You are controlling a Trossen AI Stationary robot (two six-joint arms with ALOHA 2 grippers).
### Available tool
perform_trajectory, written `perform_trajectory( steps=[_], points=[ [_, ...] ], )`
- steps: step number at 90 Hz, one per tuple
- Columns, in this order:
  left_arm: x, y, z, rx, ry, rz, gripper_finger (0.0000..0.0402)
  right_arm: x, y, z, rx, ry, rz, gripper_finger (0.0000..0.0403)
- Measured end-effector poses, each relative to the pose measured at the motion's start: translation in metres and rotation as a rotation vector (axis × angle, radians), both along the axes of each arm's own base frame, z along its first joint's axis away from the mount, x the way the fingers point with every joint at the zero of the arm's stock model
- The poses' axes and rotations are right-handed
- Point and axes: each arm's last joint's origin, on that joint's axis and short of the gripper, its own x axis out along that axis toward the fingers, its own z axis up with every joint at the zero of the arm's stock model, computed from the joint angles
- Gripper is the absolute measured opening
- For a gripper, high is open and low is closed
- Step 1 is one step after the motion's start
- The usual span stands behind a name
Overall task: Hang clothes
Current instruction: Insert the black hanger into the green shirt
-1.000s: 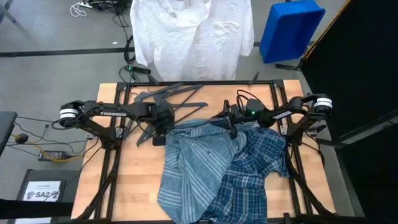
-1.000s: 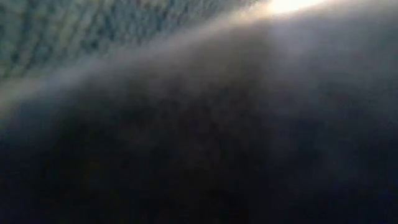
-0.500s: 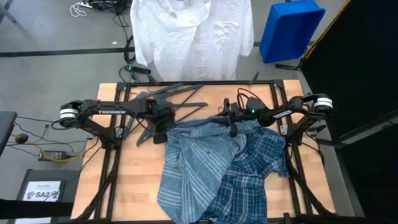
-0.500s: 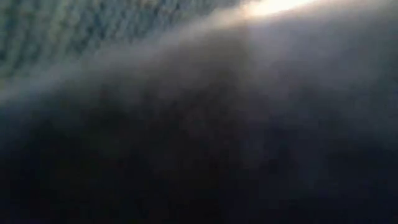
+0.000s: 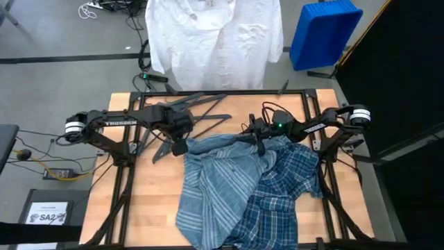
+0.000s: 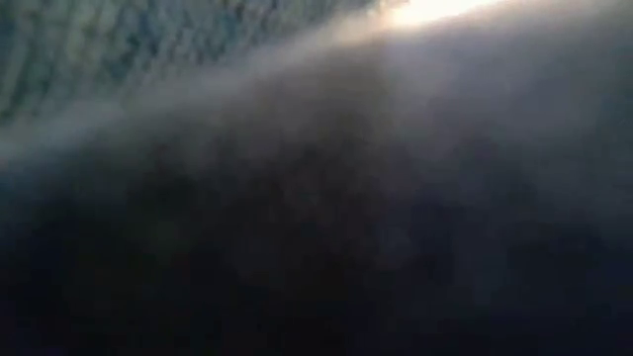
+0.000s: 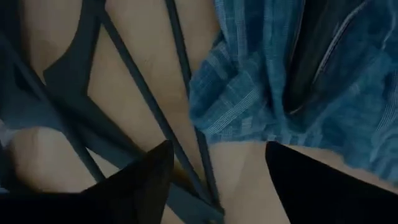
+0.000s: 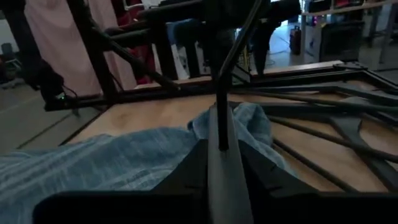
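Note:
A light blue striped shirt (image 5: 215, 180) and a darker plaid shirt (image 5: 284, 187) lie crumpled on the table, hanging over its near edge. A white shirt (image 5: 215, 42) hangs behind the far edge. My left gripper (image 5: 179, 147) stands open just left of the striped shirt's far left corner (image 7: 236, 106), its fingers (image 7: 149, 180) apart over bare wood. My right gripper (image 5: 258, 139) is shut on a dark grey hanger (image 8: 221, 143) at the striped shirt's far edge. Cloth covers the low view. My right gripper pinches a flat grey bar of the hanger (image 8: 219, 163) between its two fingers, just behind where a thin rod rises from it. The fingers come level from the table's right and lie along the bar. The hanger's left part (image 5: 222, 135) lies on the striped shirt.
Several loose dark hangers (image 5: 187, 111) lie in a pile on the far left of the table, close to my left gripper. A blue bin (image 5: 322, 31) stands on the floor beyond the far right corner. A black frame (image 5: 229, 92) edges the table.
My left gripper has opened and risen slightly toward the far edge, and the arm behind it has lifted. The striped shirt's corner stays on the table. My right gripper has kept its place on the hanger.

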Motion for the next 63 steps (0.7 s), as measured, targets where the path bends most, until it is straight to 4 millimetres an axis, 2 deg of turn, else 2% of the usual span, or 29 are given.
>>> perform_trajectory(
  steps=[24, 38, 48, 63],
  points=[
    [-0.019, -0.018, -0.028, -0.141, -0.29, 0.225, 0.0224, 0.0, 0.0, 0.001, -0.03, -0.012, -0.01, 0.0023],
    [-0.036, -0.031, -0.047, -0.234, -0.318, 0.277, 0.0224, 0.0, 0.0, 0.001, -0.041, -0.013, -0.009, 0.0023],
    [-0.044, -0.039, -0.057, -0.209, -0.366, 0.276, 0.0223, 0.0, 0.0, 0.001, -0.042, -0.014, -0.009, 0.0023],
    [-0.046, -0.043, -0.077, -0.161, -0.48, 0.285, 0.0223, 0.0, 0.0, 0.001, -0.043, -0.015, -0.009, 0.0023]
  ],
)
